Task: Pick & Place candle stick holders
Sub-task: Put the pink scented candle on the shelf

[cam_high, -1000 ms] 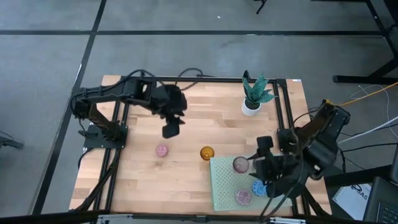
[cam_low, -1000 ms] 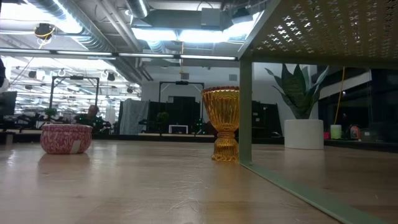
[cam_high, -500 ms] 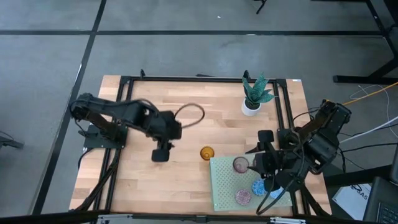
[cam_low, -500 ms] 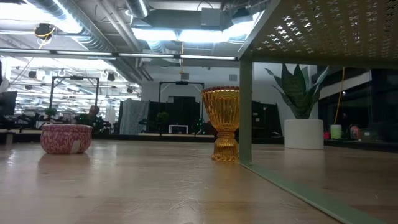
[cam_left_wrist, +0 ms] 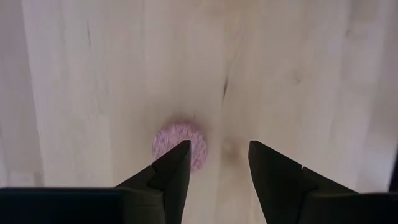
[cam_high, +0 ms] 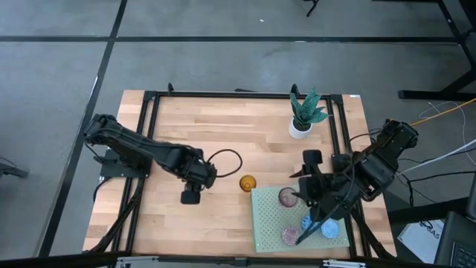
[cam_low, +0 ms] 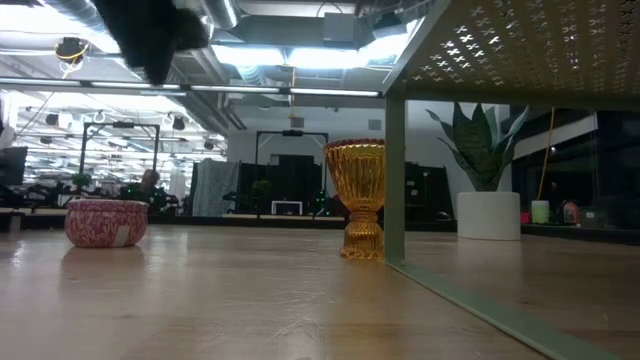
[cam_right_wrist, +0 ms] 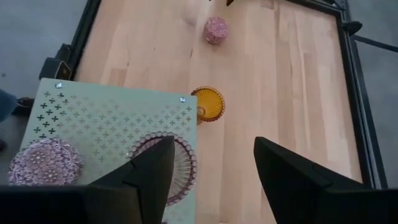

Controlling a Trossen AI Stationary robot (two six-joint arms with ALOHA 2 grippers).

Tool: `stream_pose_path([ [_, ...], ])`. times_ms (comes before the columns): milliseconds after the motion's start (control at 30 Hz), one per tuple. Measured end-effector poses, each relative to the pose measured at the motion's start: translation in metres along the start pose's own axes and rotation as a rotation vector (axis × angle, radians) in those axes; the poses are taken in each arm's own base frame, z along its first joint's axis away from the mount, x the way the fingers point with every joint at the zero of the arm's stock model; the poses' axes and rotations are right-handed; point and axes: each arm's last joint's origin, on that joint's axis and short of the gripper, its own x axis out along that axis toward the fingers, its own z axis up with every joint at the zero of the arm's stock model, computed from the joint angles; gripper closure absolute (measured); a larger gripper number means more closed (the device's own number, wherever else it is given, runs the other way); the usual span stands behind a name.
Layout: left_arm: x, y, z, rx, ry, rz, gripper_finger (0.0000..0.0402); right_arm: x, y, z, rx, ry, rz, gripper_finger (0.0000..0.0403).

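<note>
On the near right part of the wooden tabletop (cam_high: 223, 141) stands the pale green perforated raised shelf. Four candle stick holders rest on it: a pink patterned one (cam_high: 290, 236) nearest the front edge, two blue ones beside it, and a purplish ribbed one (cam_high: 287, 196) at the shelf's far side. The right gripper (cam_high: 311, 195) hangs above that shelf, jaws parted and gripping nothing (its wrist view looks down past both fingers (cam_right_wrist: 292, 177) onto the ribbed cup and bare wood). Just off the shelf's far left corner stands the amber holder (cam_high: 248, 182), a goblet-shaped piece in the low view. Farther left, the left gripper (cam_high: 190, 197) hovers directly over the small pink holder (cam_left_wrist: 179, 142), which sits alone on bare wood; the jaws are moderately spread and clear of the cup, one finger (cam_left_wrist: 174, 171) overlapping its rim in the wrist view. At the far right edge stands the white pot with a green plant (cam_high: 302, 117).
</note>
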Motion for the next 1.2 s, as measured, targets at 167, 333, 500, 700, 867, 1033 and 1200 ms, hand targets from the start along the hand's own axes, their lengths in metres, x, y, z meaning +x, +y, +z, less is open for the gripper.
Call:
stream_pose_path([
  [167,0.014,0.004,-0.007,-0.044,0.064,-0.004,0.0216,0.001,-0.002,-0.001,-0.006,0.014,-0.005,0.0179],
  [333,0.030,0.007,-0.018,-0.076,0.138,-0.001,0.0167,0.001,-0.003,-0.004,0.014,0.041,-0.017,0.0179],
  [500,0.053,0.010,-0.029,-0.075,0.174,0.019,0.0115,0.001,-0.003,-0.004,0.037,0.045,-0.019,0.0179],
  [700,0.076,0.015,-0.039,-0.042,0.161,0.062,0.0071,0.001,-0.003,-0.004,0.048,0.045,-0.019,0.0179],
  [867,0.089,0.023,-0.043,-0.040,0.142,0.102,0.0050,0.001,-0.005,-0.004,0.097,0.052,-0.027,0.0179],
  [1033,0.101,0.025,-0.046,-0.009,0.121,0.040,0.0038,0.003,-0.007,-0.004,0.153,0.053,-0.035,0.0179],
  [1200,0.110,0.026,-0.050,0.003,0.104,0.037,0.0034,0.004,-0.008,-0.003,0.164,0.051,-0.038,0.0179],
])
